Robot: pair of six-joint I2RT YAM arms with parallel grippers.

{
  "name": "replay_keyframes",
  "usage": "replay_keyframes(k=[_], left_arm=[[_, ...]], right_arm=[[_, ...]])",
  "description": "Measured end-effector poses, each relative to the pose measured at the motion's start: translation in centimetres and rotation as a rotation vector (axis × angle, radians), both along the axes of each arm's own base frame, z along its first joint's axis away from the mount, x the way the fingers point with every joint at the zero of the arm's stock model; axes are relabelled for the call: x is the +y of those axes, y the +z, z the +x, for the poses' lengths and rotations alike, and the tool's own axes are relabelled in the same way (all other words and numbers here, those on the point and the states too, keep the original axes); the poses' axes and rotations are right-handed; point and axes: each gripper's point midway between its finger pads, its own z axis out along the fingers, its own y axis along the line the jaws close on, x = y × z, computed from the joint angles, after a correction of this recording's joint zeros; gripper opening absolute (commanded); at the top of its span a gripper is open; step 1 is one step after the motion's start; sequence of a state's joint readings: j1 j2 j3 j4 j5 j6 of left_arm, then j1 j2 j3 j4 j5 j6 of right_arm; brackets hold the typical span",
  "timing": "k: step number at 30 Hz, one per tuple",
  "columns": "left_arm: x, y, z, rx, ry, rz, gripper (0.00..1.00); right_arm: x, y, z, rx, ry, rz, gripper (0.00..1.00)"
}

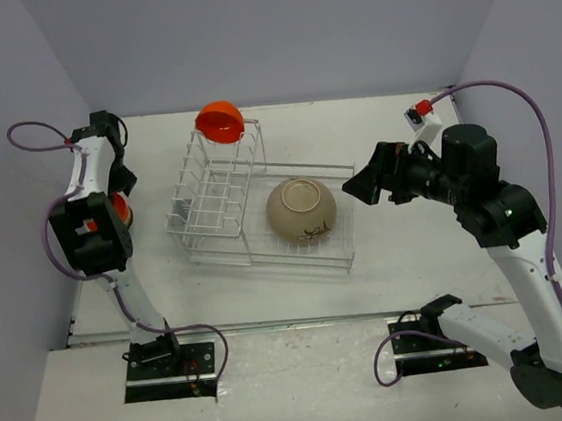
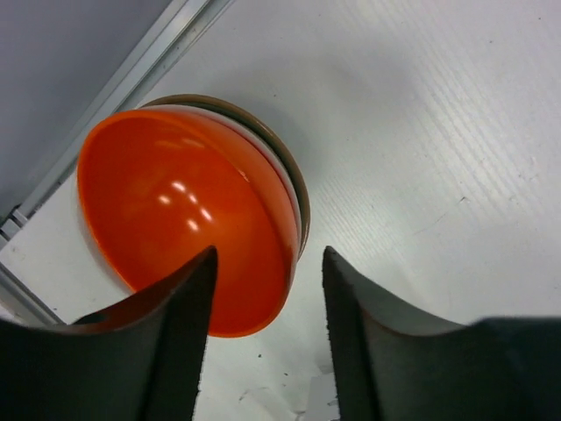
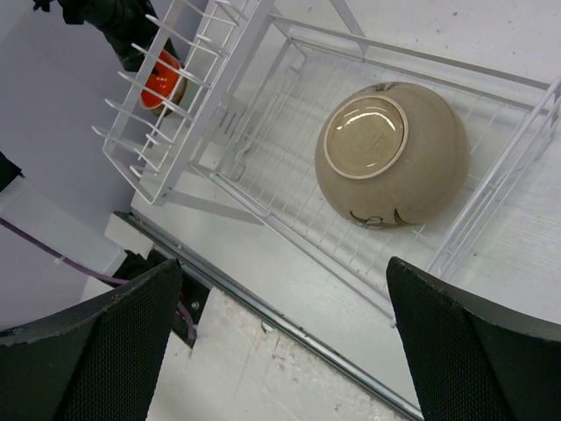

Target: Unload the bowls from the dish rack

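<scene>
Inside dish rack (image 1: 297,262) basket, tan bowl (image 1: 301,209) overturned.

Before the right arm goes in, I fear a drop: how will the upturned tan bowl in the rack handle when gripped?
The large tan glazed bowl lies foot ring up in the white wire dish rack, so it probably won't roll. Its glossy rounded wall looks slippery; the right end effector may slide off. It looks like stoneware: likely heavy, breakable.
</scene>
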State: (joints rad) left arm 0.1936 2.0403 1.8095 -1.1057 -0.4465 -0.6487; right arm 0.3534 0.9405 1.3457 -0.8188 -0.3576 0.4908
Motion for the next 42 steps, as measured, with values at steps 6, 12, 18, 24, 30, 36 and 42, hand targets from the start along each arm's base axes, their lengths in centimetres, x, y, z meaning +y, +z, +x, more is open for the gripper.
replay_keyframes(k=[6, 12, 18, 24, 30, 36, 42], left_arm=[[-0.1, 3.3, -0.1, -0.092, 0.018, 0.011, 0.68], [-0.2, 11.7, 0.7, -0.311, 0.046, 0.039, 0.70], [-5.1, 20.8, 3.6, -0.609, -0.048, -0.052, 0.63], [-19.8, 21.7, 3.0, -0.779, -0.204, -0.536, 0.65], [-26.4, 25.4, 1.3, -0.876, -0.179, -0.800, 0.64], [-28.0, 30.3, 0.6, -1.001, -0.158, -0.921, 0.64], [-30.8, 30.0, 0.1, -0.967, -0.163, -0.998, 0.64]], right_arm=[[0.0, -0.6, 0.0, 0.010, 0.002, 0.000, 0.99], [0.2, -0.5, -0.1, 0.008, 0.011, 0.004, 0.99], [0.4, -0.4, -0.3, 0.011, 0.028, 0.012, 0.99], [0.3, -0.1, -0.7, -0.003, 0.032, 0.015, 0.99], [0.0, 0.9, -1.6, -0.042, 0.032, 0.029, 0.99], [-0.4, 1.6, -2.6, -0.077, 0.032, 0.042, 0.99], [-0.4, 1.7, -2.7, -0.083, 0.032, 0.044, 0.99]])
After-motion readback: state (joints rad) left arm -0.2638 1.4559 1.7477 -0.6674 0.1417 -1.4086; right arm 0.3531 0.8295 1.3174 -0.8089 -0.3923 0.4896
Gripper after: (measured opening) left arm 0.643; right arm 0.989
